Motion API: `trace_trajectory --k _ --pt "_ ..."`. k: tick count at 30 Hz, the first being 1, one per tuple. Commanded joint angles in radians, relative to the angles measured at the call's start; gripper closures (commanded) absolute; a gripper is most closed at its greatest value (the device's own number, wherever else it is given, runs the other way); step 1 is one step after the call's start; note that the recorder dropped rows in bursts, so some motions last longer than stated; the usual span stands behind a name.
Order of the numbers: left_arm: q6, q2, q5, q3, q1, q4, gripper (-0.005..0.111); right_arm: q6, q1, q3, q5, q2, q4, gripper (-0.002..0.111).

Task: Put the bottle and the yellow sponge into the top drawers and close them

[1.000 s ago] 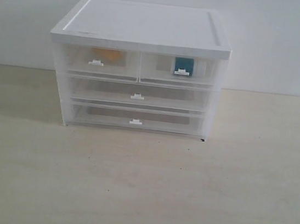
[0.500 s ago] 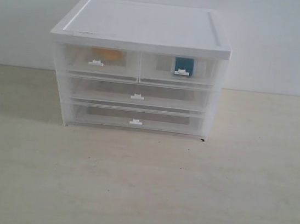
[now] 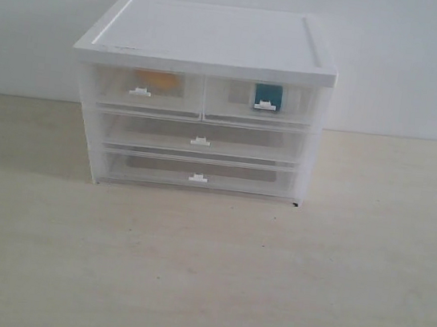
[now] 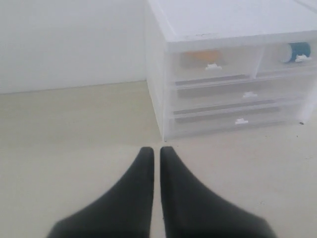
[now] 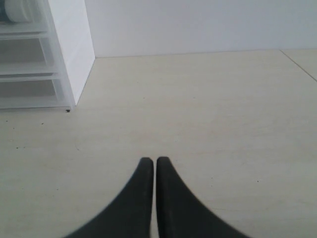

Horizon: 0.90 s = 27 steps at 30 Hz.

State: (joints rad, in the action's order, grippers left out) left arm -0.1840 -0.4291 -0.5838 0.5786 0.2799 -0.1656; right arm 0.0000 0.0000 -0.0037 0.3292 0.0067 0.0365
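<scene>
Foam comes first: the yellow sponge (image 3: 158, 80) sits inside the left of the two top drawers (image 3: 114, 87), a dim orange patch behind the cloudy plastic front. I judge it light and soft; it would squash under a pinch and spring back, so a hold across its thicker part should do. The bottle (image 3: 268, 96) is in the right one, its teal label showing just behind the tab handle (image 3: 265, 105). From the left wrist view it seems to lie on its side. It looks stiff, light and smooth, likely to roll, and is best taken across the body.

Both small drawers look pushed in flush with the cabinet (image 3: 211, 37), so to my eye the job is done. The little tabs are the only way to reach either thing.

The left tool (image 4: 156, 151) hangs well above the tabletop (image 3: 204, 274), well short of the cabinet, its dark fingers pressed together on nothing. The right tool (image 5: 151, 161) is the same, off to the cabinet's right. The two wide drawers (image 3: 200, 138) below are shut. I see nothing lying between the tools and the cabinet.
</scene>
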Motion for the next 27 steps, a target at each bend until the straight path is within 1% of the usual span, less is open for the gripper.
trace_trajectory --k 1,3,5,8,11,13,16,23,27 --pt "0.063 0.024 0.174 -0.089 -0.002 0.019 0.102 0.0 -0.001 0.004 -0.007 -0.007 -0.001 0.108" --pt "0.072 0.056 0.222 -0.135 -0.002 0.019 0.102 0.0 -0.001 0.004 -0.007 -0.007 -0.001 0.108" --pt "0.072 0.092 0.239 -0.17 -0.002 0.019 0.102 0.0 -0.001 0.004 -0.007 -0.007 -0.001 0.108" --pt "0.075 0.156 0.243 -0.215 -0.002 0.019 0.102 0.0 -0.001 0.004 -0.007 -0.007 -0.001 0.108" --pt "0.135 0.216 0.243 -0.259 -0.016 0.069 0.102 0.0 -0.001 0.004 -0.007 -0.007 -0.001 0.108" --pt "0.184 0.255 0.243 -0.285 -0.039 0.116 0.102 0.0 -0.001 0.004 -0.007 -0.007 -0.001 0.108" --pt "0.184 0.305 0.243 -0.316 -0.072 0.149 0.102 0.0 -0.001 0.004 -0.007 -0.007 -0.001 0.108" --pt "0.173 0.391 0.243 -0.405 -0.125 0.154 0.102 0.0 -0.001 0.004 -0.007 -0.007 -0.001 0.108" --pt "0.173 0.429 0.245 -0.457 -0.171 0.166 0.102 0.0 -0.001 0.004 -0.007 -0.007 -0.001 0.108"
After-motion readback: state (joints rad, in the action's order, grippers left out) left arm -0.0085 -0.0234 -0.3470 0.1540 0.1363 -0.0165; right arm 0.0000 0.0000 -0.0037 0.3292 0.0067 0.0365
